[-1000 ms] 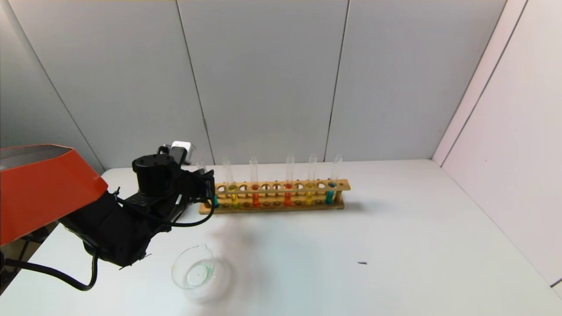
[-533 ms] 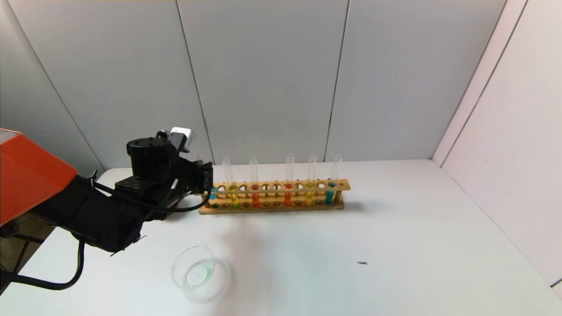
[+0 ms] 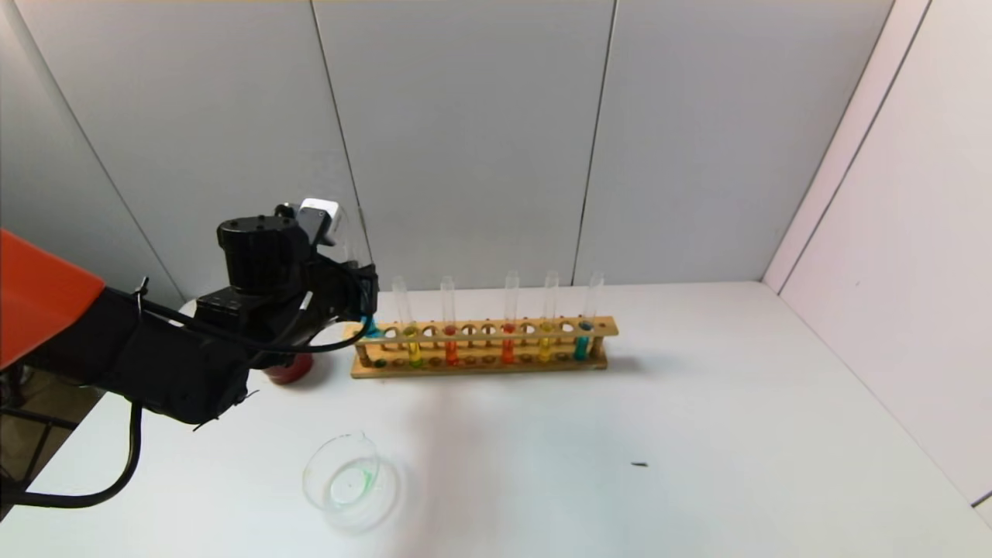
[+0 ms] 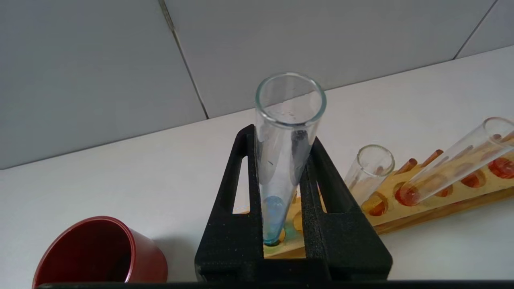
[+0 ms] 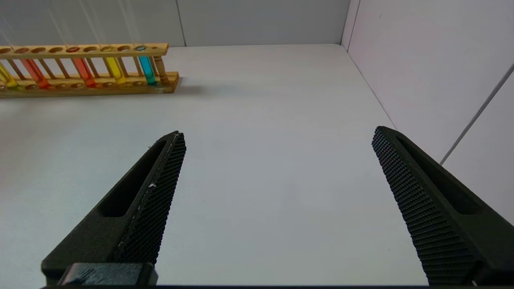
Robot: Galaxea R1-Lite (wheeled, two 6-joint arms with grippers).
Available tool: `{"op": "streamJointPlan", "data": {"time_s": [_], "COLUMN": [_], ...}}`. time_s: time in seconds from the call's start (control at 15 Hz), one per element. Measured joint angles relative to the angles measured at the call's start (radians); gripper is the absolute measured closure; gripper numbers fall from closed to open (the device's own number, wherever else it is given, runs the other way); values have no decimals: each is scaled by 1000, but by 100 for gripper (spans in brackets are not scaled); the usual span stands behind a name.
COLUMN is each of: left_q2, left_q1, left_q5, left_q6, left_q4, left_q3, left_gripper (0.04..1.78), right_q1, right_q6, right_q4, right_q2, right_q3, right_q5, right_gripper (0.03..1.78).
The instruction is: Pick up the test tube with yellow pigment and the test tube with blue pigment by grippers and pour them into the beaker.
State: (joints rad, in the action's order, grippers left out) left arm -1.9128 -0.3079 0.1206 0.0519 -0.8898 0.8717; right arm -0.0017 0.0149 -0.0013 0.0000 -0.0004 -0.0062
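At the left end of the wooden rack [image 3: 484, 346], the left gripper [image 4: 287, 168] is clamping the test tube with blue pigment [image 4: 283, 160], whose rounded tip is sitting just above its hole. Any sideways pull now could knock the tip against the rack or tilt the glass and spill. Nearer the robot than the rack, the beaker [image 3: 345, 480] is waiting; the right gripper [image 5: 277, 200] is hanging open, well off the rack's other end.

Lab: wooden test-tube rack [image 3: 480, 345], glass beaker [image 3: 345, 480].
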Motion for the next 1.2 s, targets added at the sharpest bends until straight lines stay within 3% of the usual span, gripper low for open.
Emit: {"op": "streamJointPlan", "data": {"time_s": [0.73,1.2], "left_q2": [180,499], "left_q1": [-3,-7], "left_q5": [31,48], "left_q6": [-4,11], "left_q4": [299,625], "left_q3": [99,-58], "left_gripper": [151,151], "right_q1": [0,0], "right_q6": [0,0], "right_q4": [0,0], "right_q2": [0,0], "right_q3": [0,0], "right_q5": [0,0], "right_gripper": [11,11]}}
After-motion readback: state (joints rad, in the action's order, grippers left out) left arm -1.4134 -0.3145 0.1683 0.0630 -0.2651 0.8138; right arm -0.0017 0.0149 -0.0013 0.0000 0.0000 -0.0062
